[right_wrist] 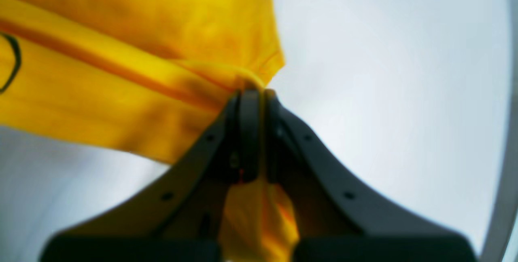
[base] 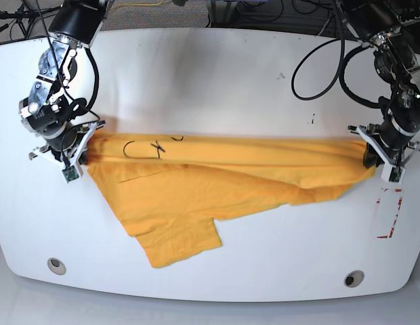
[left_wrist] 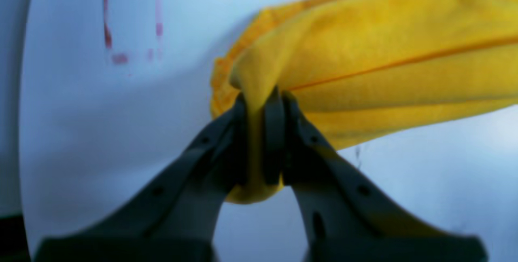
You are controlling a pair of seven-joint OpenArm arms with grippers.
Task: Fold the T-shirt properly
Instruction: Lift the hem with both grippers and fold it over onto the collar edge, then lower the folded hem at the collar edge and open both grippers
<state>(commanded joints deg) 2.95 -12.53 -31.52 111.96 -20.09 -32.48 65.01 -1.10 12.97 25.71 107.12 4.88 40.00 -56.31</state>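
The orange-yellow T-shirt (base: 217, 177) is stretched across the white table between my two arms, its top edge taut and a sleeve (base: 179, 245) hanging toward the front. Black lettering (base: 145, 149) shows near its left end. My left gripper (left_wrist: 259, 100) is shut on a bunched corner of the T-shirt (left_wrist: 364, 51); in the base view this gripper (base: 377, 161) is at the right end. My right gripper (right_wrist: 257, 92) is shut on the other corner of the T-shirt (right_wrist: 121, 72), at the left end in the base view (base: 83, 150).
The white table (base: 230, 88) has round holes at the front left (base: 56, 265) and front right (base: 353, 278). Red tape marks (base: 388, 215) lie just in front of the left arm. Black cables (base: 325, 61) loop behind that arm at the back right.
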